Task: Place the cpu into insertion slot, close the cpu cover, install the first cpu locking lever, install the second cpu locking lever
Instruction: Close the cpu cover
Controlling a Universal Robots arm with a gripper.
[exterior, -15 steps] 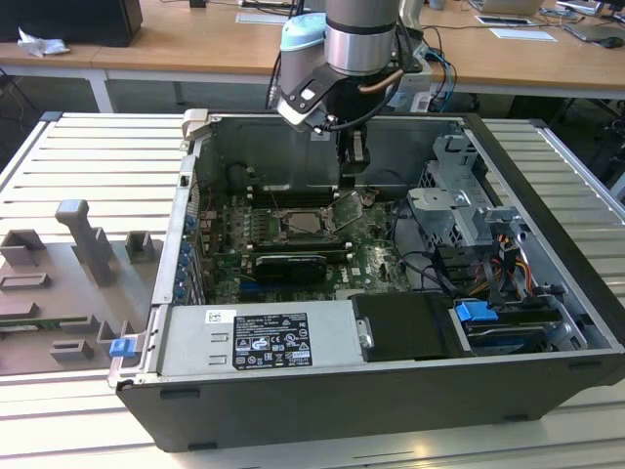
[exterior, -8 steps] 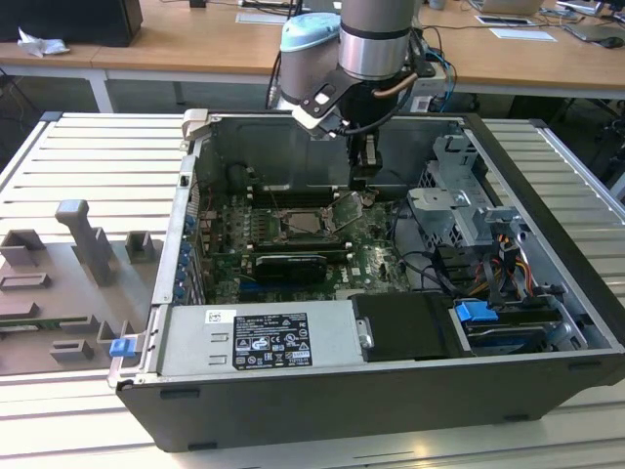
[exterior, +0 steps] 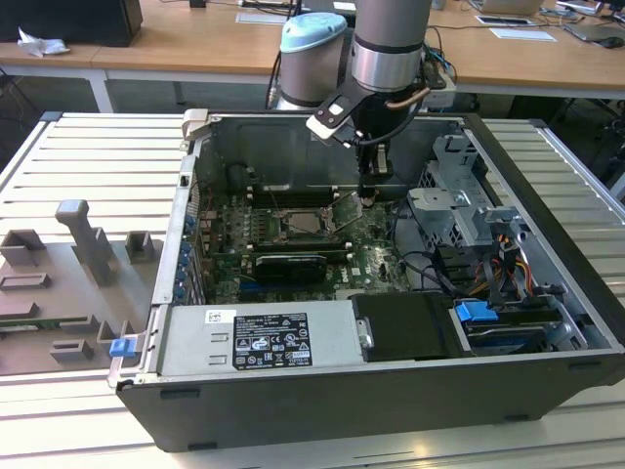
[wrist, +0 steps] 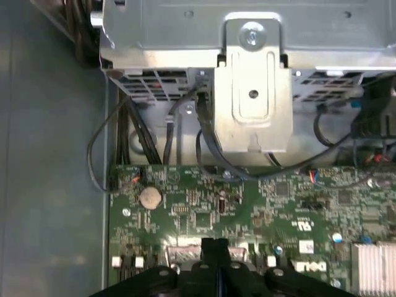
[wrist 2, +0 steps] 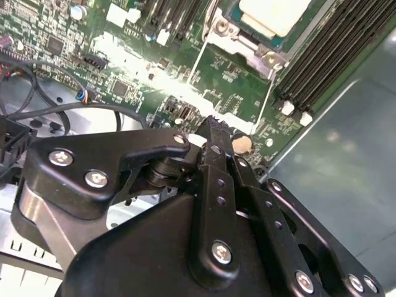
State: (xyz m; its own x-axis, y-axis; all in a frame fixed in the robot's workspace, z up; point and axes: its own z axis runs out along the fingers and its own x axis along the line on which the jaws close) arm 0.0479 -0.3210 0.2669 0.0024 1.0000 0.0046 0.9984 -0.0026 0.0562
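The cpu (wrist 2: 272, 13) shows its pale metal top in the insertion slot (exterior: 307, 222) on the green board. The silvery cpu cover (wrist 2: 230, 30) stands open, tilted up from the socket. The cover's two thin side edges run from the socket's corners towards my fingers. My gripper (exterior: 369, 195) hangs inside the case just to the exterior view's right of the socket. Its black fingertips (wrist 2: 213, 127) (wrist: 213, 246) are pressed together low over the board. No lever end is caught between them.
A grey drive cage (exterior: 459, 195) and loose cables (exterior: 430, 264) crowd the exterior view's right. The power supply (exterior: 259, 337) fills the case front. Memory slots (wrist 2: 328, 49) flank the socket. A metal bracket (wrist: 253, 93) and a coin battery (wrist: 150, 197) lie beyond the fingertips.
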